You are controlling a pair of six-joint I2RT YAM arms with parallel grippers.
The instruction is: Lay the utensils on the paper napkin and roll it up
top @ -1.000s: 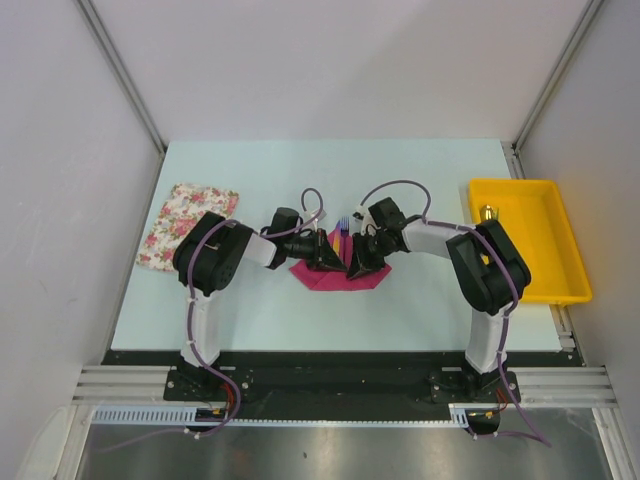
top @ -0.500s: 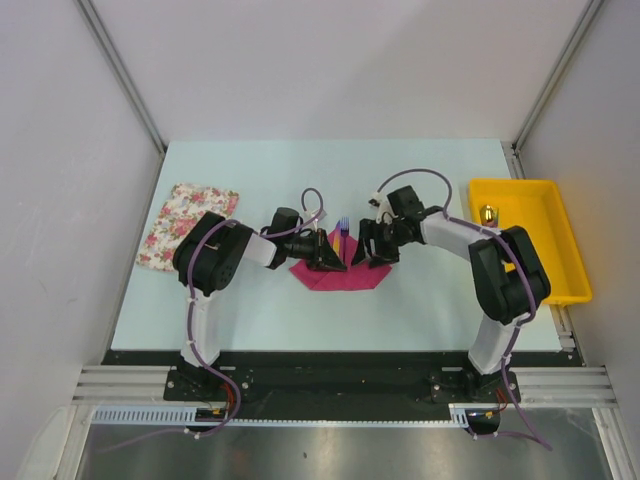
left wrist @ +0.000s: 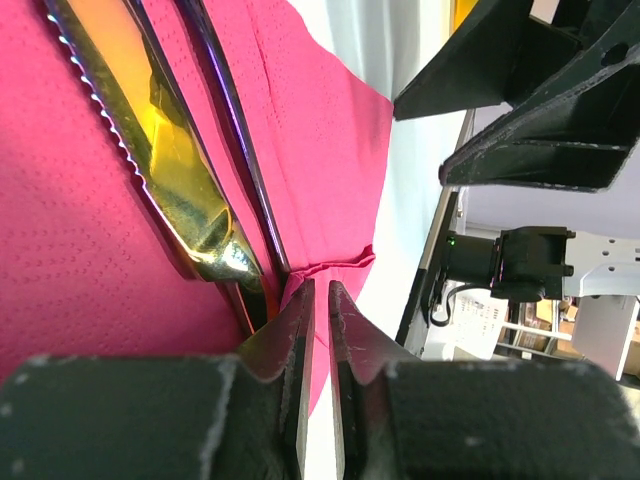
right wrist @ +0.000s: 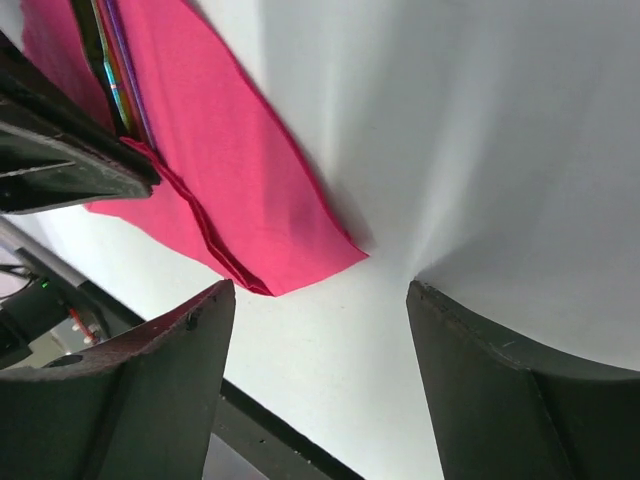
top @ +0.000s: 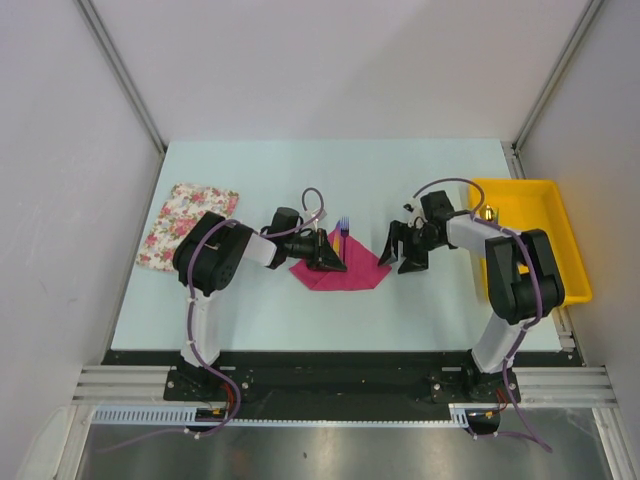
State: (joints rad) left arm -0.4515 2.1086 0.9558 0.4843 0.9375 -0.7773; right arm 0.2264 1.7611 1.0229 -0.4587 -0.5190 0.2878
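Note:
The magenta paper napkin (top: 352,273) lies part folded at the table's middle, with the utensils on it. The purple fork's tines (top: 343,225) stick out past its far edge. In the left wrist view the yellow-orange serrated piece (left wrist: 170,170) and the slim purple piece (left wrist: 235,130) lie side by side on the napkin (left wrist: 320,120). My left gripper (top: 338,264) (left wrist: 320,285) is shut on a raised fold of the napkin beside them. My right gripper (top: 396,264) (right wrist: 318,290) hangs open over the napkin's right corner (right wrist: 230,150).
A yellow tray (top: 545,280) stands at the right edge of the table, close behind the right arm. A white floral cloth (top: 188,225) lies at the far left. The table's front edge (right wrist: 280,430) runs well in front of the right gripper.
My right gripper has opened, let go of the napkin and drawn back to the right. The left gripper has kept its hold and place.

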